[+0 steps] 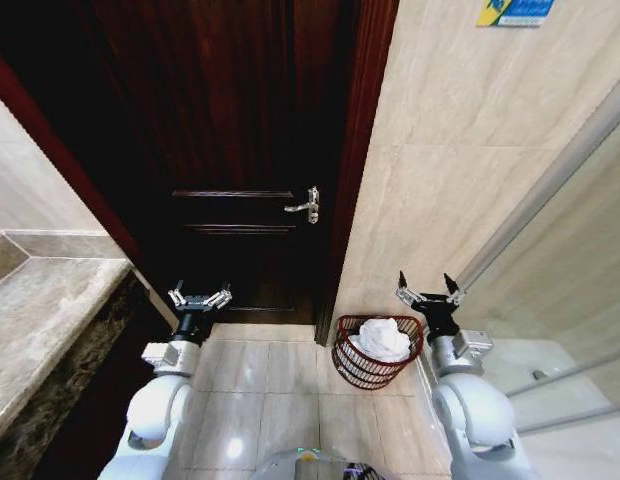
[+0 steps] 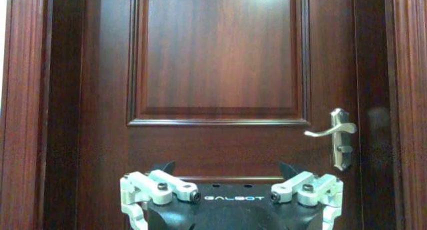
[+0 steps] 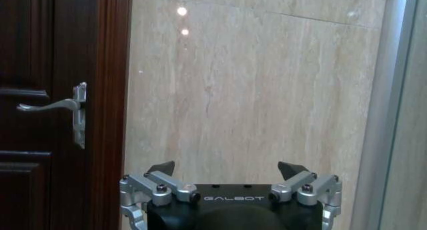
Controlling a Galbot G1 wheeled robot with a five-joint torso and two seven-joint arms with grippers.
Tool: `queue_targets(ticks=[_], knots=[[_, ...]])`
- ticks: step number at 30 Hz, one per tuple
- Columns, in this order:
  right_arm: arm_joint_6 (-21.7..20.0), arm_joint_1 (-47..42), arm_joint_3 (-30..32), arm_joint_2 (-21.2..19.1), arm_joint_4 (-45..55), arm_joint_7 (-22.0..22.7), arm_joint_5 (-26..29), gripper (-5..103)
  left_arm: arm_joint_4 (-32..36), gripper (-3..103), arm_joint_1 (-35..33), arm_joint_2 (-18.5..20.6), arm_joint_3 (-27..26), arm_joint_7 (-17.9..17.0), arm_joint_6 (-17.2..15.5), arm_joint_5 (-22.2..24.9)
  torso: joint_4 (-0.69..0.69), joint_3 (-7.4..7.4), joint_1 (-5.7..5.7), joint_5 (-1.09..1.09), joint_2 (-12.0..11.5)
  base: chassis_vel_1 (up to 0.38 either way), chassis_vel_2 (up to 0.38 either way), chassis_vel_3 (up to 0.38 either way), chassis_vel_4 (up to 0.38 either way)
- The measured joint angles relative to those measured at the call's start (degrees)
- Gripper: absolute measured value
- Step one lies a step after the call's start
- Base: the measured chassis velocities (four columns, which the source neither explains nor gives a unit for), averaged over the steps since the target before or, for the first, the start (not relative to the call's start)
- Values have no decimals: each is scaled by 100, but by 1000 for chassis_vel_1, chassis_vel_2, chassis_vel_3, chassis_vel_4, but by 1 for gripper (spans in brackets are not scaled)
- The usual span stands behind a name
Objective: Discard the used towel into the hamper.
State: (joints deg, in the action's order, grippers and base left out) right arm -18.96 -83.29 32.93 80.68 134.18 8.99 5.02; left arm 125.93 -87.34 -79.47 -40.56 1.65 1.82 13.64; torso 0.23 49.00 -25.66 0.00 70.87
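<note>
- Towel (image 1: pixel 381 339) is white and crumpled, sitting inside the hamper (image 1: pixel 374 368), heaped up to about rim level.
- Right gripper (image 1: pixel 430 293) hangs just beside and above the hamper's right rim, fingers spread wide, pinching nothing. The arm comes up from the lower right, white rounded shell, black wrist.
- Left gripper (image 1: pixel 200 297) is well apart from the hamper, on the other side of the floor, fingers also spread and empty, held in much the same raised pose in front of the door (image 1: pixel 240 150).
- Hamper is a round reddish-brown openwork basket, thin bars, wider at the rim than at the base, standing on the tile floor (image 1: pixel 280 400) against the foot of the beige stone wall (image 1: pixel 460 150), just beside the door frame.
- Head view gets you the hamper, the towel and a marble-looking counter (image 1: pixel 40 320) off to the left.
- Left wrist view looks straight at the dark wood door panel, glossy with raised moulding, plus the silver lever handle (image 2: pixel 337 135), with the left gripper (image 2: pixel 230 172) at the near edge.
- Right wrist view has the right gripper (image 3: pixel 227 170) facing the polished veined stone wall, door handle off to one side and a pale metal frame strip (image 3: pixel 390 105) on the other.
</note>
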Motion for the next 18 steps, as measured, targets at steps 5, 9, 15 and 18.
queue_targets(ticks=[5,9,15,18], knots=[[-24,21,0,2,10,10,-2,100,-32,100,28,20,-2,5,2,20,0,85,-73,0,160,0,0,0,0],[-33,26,-2,10,16,13,-6,100,-60,100,25,23,-2,5,19,26,0,152,-130,0,284,0,0,0,0],[-37,16,-12,47,23,16,-27,100,-93,100,21,26,9,6,36,28,0,264,-221,0,488,0,0,0,0],[-35,1,-14,67,25,17,-36,100,-98,100,22,37,12,7,37,28,0,311,-260,0,572,0,0,0,0]])
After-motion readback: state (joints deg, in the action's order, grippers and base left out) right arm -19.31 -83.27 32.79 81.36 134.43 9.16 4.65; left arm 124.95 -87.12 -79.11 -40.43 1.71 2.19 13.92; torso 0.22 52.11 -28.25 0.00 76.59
